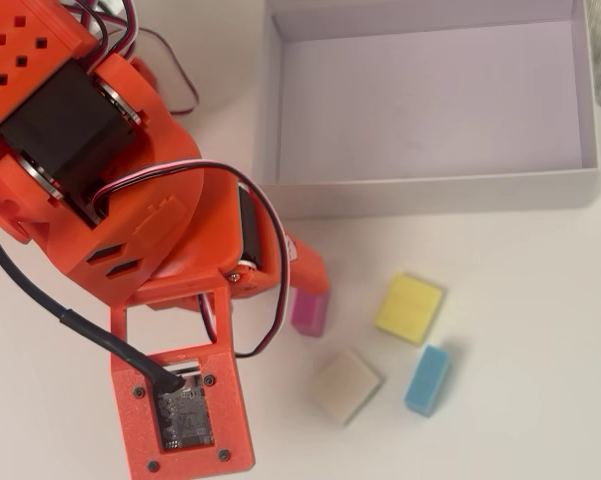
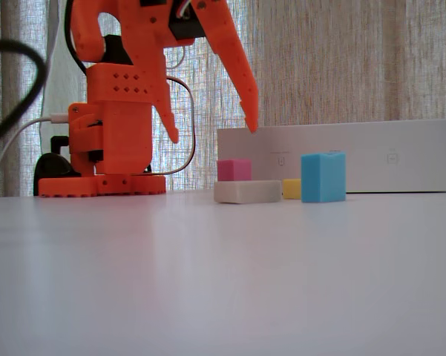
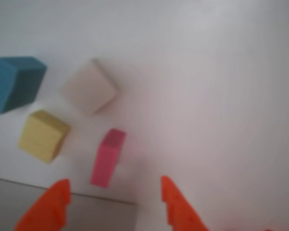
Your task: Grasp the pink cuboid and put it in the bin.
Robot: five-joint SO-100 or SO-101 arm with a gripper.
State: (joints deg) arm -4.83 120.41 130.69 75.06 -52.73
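The pink cuboid (image 1: pixel 309 312) lies on the white table just below the bin's near wall; it also shows in the fixed view (image 2: pixel 234 170) and the wrist view (image 3: pixel 108 157). The bin (image 1: pixel 430 190) is a large shallow white box at the top right, seen as a long white wall in the fixed view (image 2: pixel 371 156). My orange gripper (image 2: pixel 212 133) is open and empty, with its fingertips well above the block. In the wrist view the gripper (image 3: pixel 113 190) has the pink cuboid just ahead of the gap, nearer the left finger. In the overhead view one finger (image 1: pixel 310 272) overlaps the block's top end.
A yellow block (image 1: pixel 410 308), a light blue block (image 1: pixel 427 380) and a whitish block (image 1: pixel 346 386) lie close to the right of the pink cuboid. The arm's base (image 2: pixel 104 182) stands at the left. The camera mount (image 1: pixel 185 410) juts toward the bottom edge.
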